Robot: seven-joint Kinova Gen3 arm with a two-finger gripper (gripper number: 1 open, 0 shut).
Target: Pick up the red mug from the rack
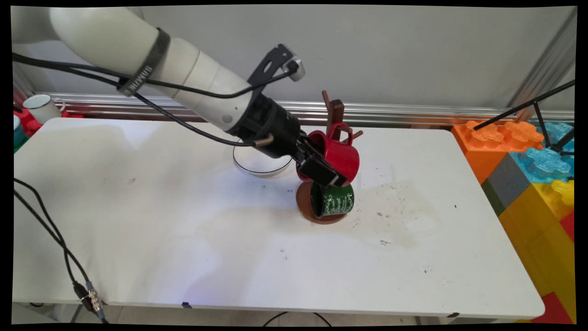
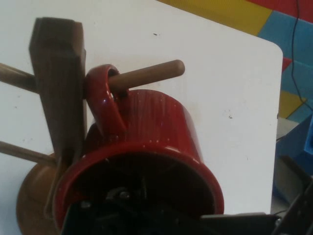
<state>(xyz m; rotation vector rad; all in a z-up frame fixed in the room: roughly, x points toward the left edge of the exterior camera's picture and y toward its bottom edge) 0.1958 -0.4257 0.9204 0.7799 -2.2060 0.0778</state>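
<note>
Hand view shows a red mug with its handle looped over a peg of the wooden mug tree, its rim pinched by the tool. Below it a green mug hangs above the tree's round base, on the white bench. A white bowl sits behind the arm.

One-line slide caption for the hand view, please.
Red mug hanging by its handle on a peg of the wooden mug tree, end effector at its rim.
</note>
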